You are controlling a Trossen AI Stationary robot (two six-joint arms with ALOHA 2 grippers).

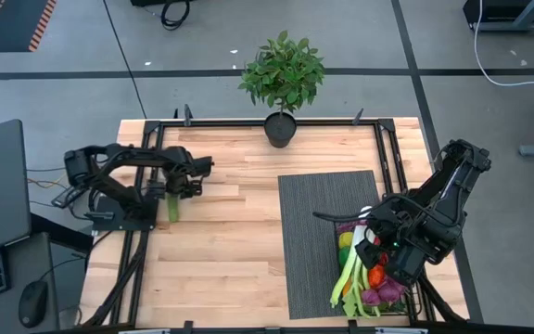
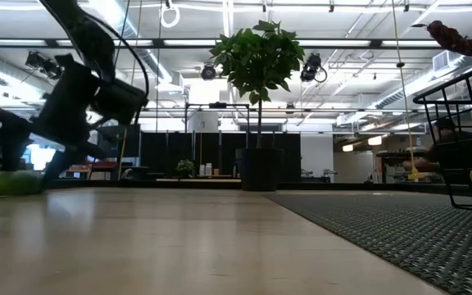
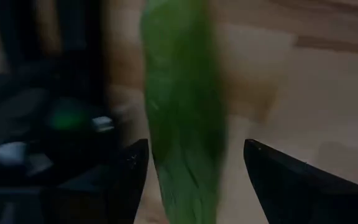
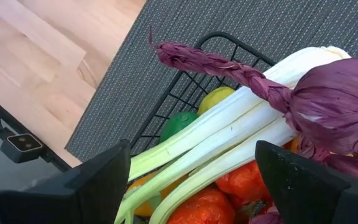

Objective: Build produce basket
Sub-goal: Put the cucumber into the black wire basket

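Green cucumber (image 3: 182,118) lies between the left arm's wide jaws for pickup; right jaws gape above the filled basket (image 4: 185,81).

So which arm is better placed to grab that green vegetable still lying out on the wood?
The left. Its pincer is open with the green vegetable lying between its fingers. The right pincer hangs open over the filled basket on the mat, across the table.

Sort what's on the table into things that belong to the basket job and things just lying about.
Job:
basket on the mat
leek, citrus and other produce inside it
green vegetable at the left gripper

Lying about:
potted plant
ribbed mat
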